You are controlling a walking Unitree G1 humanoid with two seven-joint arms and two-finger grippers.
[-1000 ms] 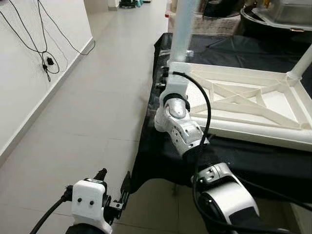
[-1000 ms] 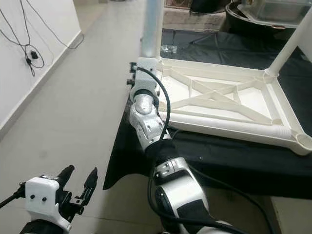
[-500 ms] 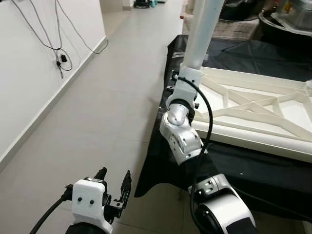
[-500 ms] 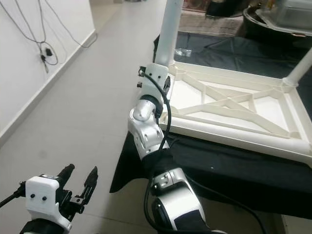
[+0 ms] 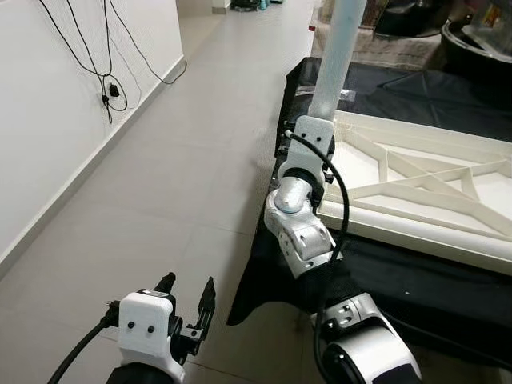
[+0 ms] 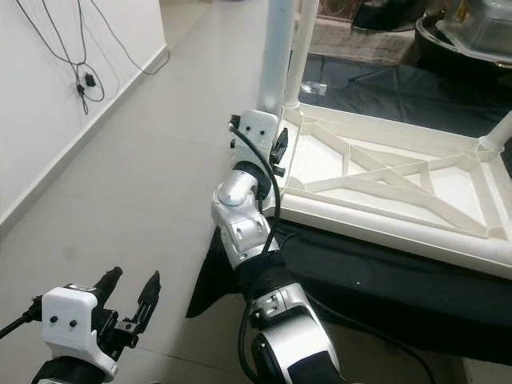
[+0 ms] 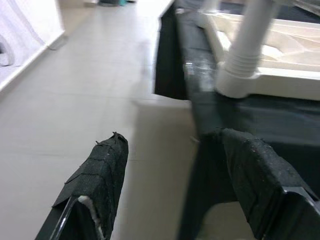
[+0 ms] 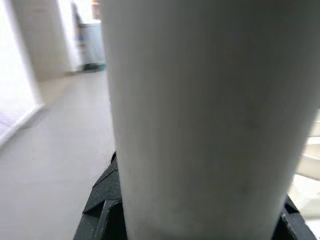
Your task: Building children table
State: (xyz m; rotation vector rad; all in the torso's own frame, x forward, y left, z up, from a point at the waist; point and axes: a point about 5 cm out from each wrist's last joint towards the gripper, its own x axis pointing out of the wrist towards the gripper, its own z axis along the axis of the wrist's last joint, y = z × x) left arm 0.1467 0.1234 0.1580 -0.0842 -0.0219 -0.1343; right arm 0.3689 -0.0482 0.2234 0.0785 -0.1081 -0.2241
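Table leg (image 5: 339, 56): stiff, light, smooth plastic (likely slippery), which your right gripper (image 6: 278, 149) clasps low near the tabletop frame (image 6: 384, 180); left gripper (image 5: 188, 308) idles, fingers apart.

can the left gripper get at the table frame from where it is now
Probably not yet. The left gripper hangs high over the floor, open, well short of the frame on the black-covered surface; nothing blocks it, but the arm must extend.

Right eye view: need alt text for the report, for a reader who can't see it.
The robot's right gripper clamps the base of a white table leg standing upright at the near-left corner of an upturned white tabletop, which lies on a black cloth. The left gripper hangs open and idle high over the pale tiled floor.
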